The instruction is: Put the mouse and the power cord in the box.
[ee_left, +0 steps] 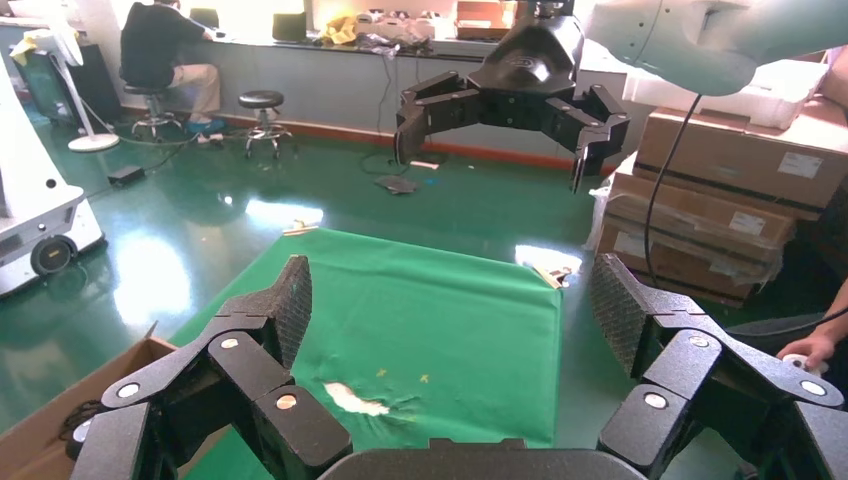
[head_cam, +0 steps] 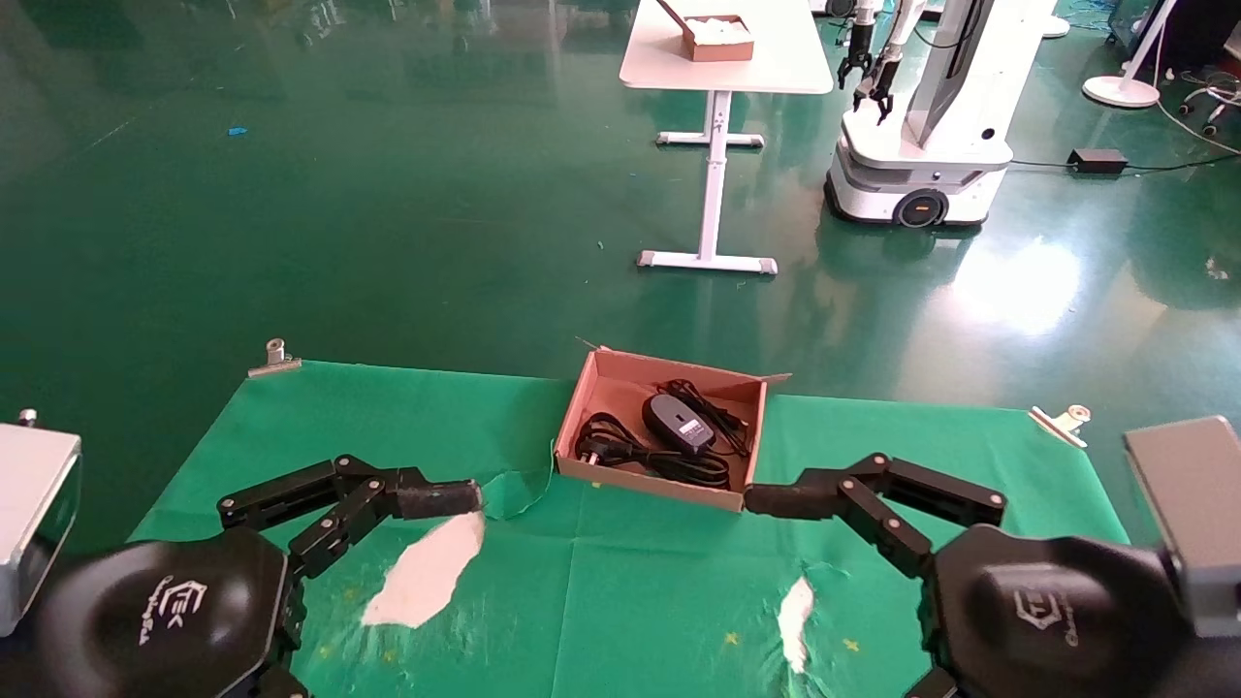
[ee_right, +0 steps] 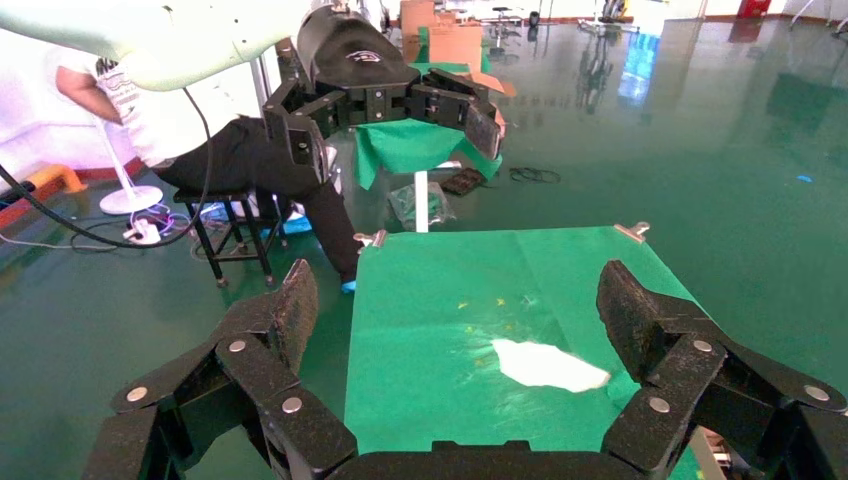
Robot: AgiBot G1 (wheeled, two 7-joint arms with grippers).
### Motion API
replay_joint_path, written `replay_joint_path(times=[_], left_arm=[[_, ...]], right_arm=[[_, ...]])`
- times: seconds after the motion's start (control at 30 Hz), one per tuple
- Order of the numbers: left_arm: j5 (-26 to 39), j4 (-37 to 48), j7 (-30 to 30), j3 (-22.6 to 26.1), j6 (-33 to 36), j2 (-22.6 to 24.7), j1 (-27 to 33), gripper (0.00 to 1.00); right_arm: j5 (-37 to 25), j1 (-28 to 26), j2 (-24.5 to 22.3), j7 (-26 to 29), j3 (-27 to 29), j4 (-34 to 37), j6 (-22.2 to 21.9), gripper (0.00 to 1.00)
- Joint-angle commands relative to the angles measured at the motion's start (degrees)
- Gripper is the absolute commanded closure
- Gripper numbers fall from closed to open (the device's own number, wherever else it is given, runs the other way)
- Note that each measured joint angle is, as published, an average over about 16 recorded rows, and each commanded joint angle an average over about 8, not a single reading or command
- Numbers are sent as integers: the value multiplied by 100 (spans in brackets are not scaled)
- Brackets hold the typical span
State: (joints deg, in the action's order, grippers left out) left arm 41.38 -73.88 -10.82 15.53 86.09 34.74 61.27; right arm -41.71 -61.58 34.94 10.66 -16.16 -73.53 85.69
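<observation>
Green cloth covers the worktop (head_cam: pixel 630 582), torn in two places so pale patches show through; beyond it lies a shiny green floor with a white table and another robot well off. At the far middle edge of the cloth sits the box (head_cam: pixel 606 383), shallow brown cardboard; inside it lies the mouse (head_cam: pixel 679 422), label side up, and beside it the power cord (head_cam: pixel 635 456), coiled in loops along the near wall of the box; both of the task's things appear to be already in place. Left gripper (head_cam: pixel 427 504) hovers low over the cloth, near the box's left corner, jaws spread wide and holding nothing; right gripper (head_cam: pixel 800 494) hovers by the box's right front corner, very close to it or touching, jaws likewise released and empty, as both wrist views show. Judging from this, the task looks finished; what remains is a clean retreat; the right arm should draw straight back so it does not nudge the box or snag a cable loop.
</observation>
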Motion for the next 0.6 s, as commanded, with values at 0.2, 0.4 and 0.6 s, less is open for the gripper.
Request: replay_joint_path(times=[0.2, 0.4, 0.6], left_arm=[[34, 24, 4, 35, -32, 19, 21, 0], [48, 34, 6, 51, -45, 28, 30, 0], [58, 40, 9, 61, -52, 34, 35, 0]], right_arm=[[-2, -2, 2, 0, -1, 2, -3, 0], [-5, -3, 3, 0, -1, 3, -5, 0], [-6, -3, 3, 0, -1, 3, -5, 0]])
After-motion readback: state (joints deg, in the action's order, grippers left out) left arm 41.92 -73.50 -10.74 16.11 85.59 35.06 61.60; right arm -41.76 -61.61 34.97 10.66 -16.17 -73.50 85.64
